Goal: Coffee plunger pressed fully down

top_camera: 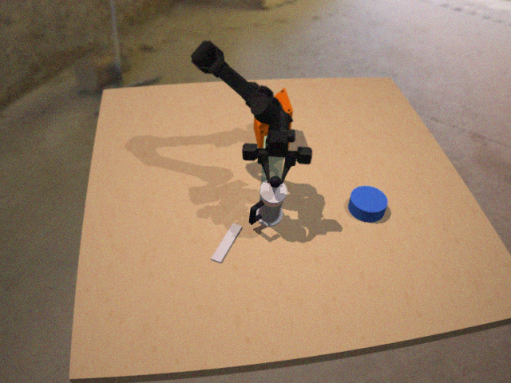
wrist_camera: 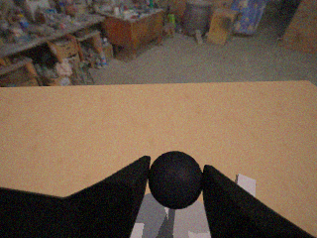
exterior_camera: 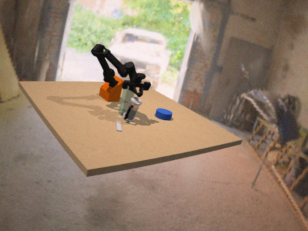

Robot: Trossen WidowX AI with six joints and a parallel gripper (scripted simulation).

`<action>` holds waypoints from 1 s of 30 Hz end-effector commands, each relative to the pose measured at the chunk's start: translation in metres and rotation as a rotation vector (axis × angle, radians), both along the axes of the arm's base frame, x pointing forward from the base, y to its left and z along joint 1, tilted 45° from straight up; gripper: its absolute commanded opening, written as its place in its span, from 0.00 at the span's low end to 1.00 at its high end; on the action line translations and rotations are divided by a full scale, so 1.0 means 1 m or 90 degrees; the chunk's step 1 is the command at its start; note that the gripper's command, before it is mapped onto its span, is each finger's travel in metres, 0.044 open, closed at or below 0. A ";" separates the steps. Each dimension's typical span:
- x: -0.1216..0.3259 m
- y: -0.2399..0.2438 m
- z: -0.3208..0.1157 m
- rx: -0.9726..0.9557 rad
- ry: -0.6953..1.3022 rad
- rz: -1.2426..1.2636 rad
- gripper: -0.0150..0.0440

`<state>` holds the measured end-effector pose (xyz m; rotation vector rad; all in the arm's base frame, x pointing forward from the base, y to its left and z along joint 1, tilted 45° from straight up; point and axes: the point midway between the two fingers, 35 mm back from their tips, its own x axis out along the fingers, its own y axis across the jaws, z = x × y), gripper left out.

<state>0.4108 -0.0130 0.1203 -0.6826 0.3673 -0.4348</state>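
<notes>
The coffee press leans forward near the middle of the table, a clear glass body with a pale lid and a black handle on its left. Its black round plunger knob sits low, right on the lid. My gripper comes down from above and is shut on the knob, one black finger on each side, as the wrist view shows. Part of the grey lid shows below the knob.
A blue flat cylinder lies to the right of the press. A pale grey flat strip lies in front of it to the left. The orange arm base stands behind the press on the wooden table.
</notes>
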 end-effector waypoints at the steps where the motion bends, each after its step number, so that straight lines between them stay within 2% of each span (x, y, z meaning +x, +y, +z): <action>1: -0.005 -0.014 -0.015 -0.008 0.028 -0.018 0.47; 30: -0.001 -0.013 -0.015 -0.008 0.028 -0.018 0.47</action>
